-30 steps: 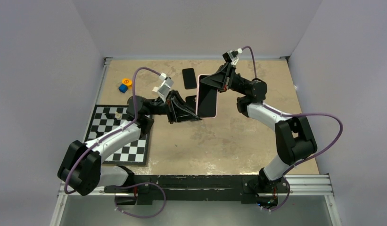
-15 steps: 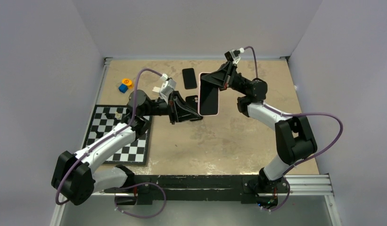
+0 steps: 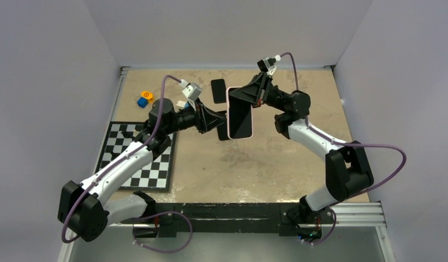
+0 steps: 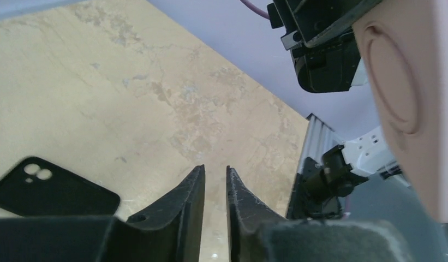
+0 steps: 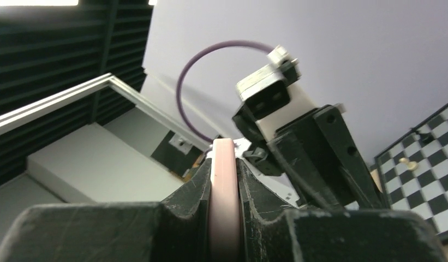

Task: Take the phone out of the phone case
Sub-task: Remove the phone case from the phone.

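The phone (image 3: 241, 115), dark screen in a pink case (image 3: 228, 109), hangs upright above the table's middle. My right gripper (image 3: 250, 94) is shut on its top edge; in the right wrist view the pink case (image 5: 224, 185) is clamped between the fingers of the right gripper (image 5: 225, 159). My left gripper (image 3: 224, 118) is at the phone's left edge, tips next to the case. In the left wrist view the left gripper (image 4: 215, 169) shows only a narrow gap with nothing in it, and the pink case back (image 4: 407, 82) fills the upper right.
A black case (image 3: 219, 90) lies flat behind the phone. Another black case (image 4: 47, 188) lies on the table under my left gripper. A chessboard (image 3: 139, 155) sits at the left, with a blue block (image 3: 142, 101) and an orange piece (image 3: 147, 95) behind it.
My left arm has lowered and swung back, and its gripper now sits at the phone's left edge. The right gripper still holds the phone in about the same place.
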Robot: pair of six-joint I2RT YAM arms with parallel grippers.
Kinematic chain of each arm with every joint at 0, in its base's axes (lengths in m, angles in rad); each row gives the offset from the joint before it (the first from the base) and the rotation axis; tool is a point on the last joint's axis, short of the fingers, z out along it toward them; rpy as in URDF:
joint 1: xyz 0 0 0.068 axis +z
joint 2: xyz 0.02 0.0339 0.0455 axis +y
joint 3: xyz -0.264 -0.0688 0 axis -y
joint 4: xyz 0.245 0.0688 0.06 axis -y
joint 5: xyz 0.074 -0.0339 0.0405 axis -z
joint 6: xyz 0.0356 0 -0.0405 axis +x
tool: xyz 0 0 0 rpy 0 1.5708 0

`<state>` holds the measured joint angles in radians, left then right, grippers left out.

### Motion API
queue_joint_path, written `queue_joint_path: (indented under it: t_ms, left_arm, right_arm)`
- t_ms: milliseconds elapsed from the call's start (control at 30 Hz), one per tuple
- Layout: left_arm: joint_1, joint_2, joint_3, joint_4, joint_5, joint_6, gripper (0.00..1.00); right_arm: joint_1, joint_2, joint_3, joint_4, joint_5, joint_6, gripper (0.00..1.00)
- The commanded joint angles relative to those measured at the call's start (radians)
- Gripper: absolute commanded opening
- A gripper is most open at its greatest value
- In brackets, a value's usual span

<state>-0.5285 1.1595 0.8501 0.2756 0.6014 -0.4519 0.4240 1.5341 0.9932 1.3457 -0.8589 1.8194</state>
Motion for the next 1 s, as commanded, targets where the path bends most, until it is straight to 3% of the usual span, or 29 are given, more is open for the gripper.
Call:
queue_joint_path:
  t_ms: [0, 100, 200, 267, 400, 467, 600, 767, 967]
  left_arm:
    - [-0.001, -0.095, -0.011, -0.058, 0.0, -0.042, 0.41]
    - [0.0, -0.162, -0.077, -0.006, 0.077, -0.138, 0.66]
    - [-0.002, -0.194, -0.136, 0.117, 0.155, -0.3, 0.77]
    - [-0.014, -0.188, -0.18, 0.278, 0.186, -0.405, 0.9]
    - [-0.052, -0.143, -0.208, 0.452, 0.18, -0.513, 0.97]
    - [-0.066, -0.126, -0.202, 0.474, 0.152, -0.523, 0.95]
    - [-0.067, -0.086, -0.174, 0.463, 0.136, -0.513, 0.83]
    - [-0.068, -0.038, -0.147, 0.477, 0.121, -0.531, 0.58]
    - [-0.068, -0.022, -0.129, 0.461, 0.075, -0.514, 0.51]
  right_arm:
    - [-0.04, -0.082, 0.035, -0.154, 0.025, -0.181, 0.0]
    - [-0.079, -0.109, 0.032, -0.271, 0.032, -0.281, 0.0]
    - [-0.091, -0.112, 0.03, -0.332, 0.057, -0.328, 0.0]
    - [-0.091, -0.098, 0.033, -0.334, 0.074, -0.332, 0.0]
    - [-0.09, -0.073, 0.033, -0.301, 0.091, -0.306, 0.0]
    - [-0.088, -0.073, 0.033, -0.299, 0.094, -0.304, 0.0]
    - [-0.088, -0.086, 0.03, -0.306, 0.094, -0.306, 0.0]
    - [-0.087, -0.095, 0.029, -0.304, 0.091, -0.305, 0.0]
    - [-0.082, -0.112, 0.024, -0.302, 0.086, -0.305, 0.0]
